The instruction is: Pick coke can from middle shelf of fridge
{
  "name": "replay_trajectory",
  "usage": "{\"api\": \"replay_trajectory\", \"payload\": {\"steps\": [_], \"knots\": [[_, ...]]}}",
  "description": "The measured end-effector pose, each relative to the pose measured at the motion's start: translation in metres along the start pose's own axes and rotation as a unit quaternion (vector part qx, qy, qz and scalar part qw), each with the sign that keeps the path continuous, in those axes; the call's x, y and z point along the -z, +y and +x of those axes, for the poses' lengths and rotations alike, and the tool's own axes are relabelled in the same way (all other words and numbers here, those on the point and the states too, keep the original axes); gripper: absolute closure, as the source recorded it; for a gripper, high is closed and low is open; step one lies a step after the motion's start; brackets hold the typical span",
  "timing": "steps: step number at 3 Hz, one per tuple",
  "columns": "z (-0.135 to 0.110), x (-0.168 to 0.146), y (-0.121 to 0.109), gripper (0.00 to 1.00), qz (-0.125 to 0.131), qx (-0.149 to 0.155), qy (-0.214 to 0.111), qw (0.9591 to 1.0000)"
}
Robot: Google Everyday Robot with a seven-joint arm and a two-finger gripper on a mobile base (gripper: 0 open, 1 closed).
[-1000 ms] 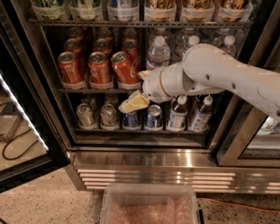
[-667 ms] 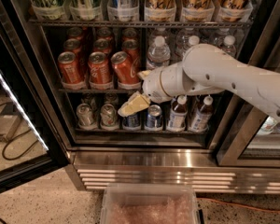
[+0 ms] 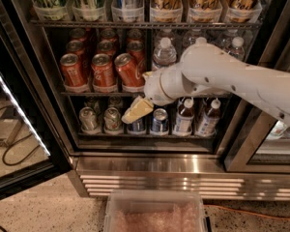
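Observation:
The fridge (image 3: 150,166) stands open, its black-framed door (image 3: 19,129) swung out to the left. The middle shelf (image 3: 101,93) holds rows of red coke cans and, to the right, clear water bottles (image 3: 163,53). The front right coke can (image 3: 129,70) is tilted, its top leaning left. My gripper (image 3: 142,92) is at the shelf's front edge just right of that can. It is open: the upper finger (image 3: 147,75) touches the can's right side, and the lower beige finger (image 3: 137,110) hangs below the shelf. My white arm (image 3: 232,79) hides part of the bottles.
The top shelf (image 3: 145,23) carries tall cans in clear cups. The bottom shelf holds silver and blue cans (image 3: 112,119) and small bottles (image 3: 183,117). A clear plastic bin (image 3: 157,214) sits on the floor in front of the steel base. Cables (image 3: 14,149) lie at the left.

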State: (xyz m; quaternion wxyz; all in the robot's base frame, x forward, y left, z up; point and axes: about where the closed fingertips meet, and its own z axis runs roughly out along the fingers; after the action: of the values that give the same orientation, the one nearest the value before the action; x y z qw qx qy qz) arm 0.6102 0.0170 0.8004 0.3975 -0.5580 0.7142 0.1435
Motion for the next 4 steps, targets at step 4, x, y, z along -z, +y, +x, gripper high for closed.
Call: {"api": "replay_trajectory", "payload": {"steps": [4], "knots": [[-0.040, -0.032, -0.034, 0.33, 0.064, 0.129, 0.083, 0.9861]]}}
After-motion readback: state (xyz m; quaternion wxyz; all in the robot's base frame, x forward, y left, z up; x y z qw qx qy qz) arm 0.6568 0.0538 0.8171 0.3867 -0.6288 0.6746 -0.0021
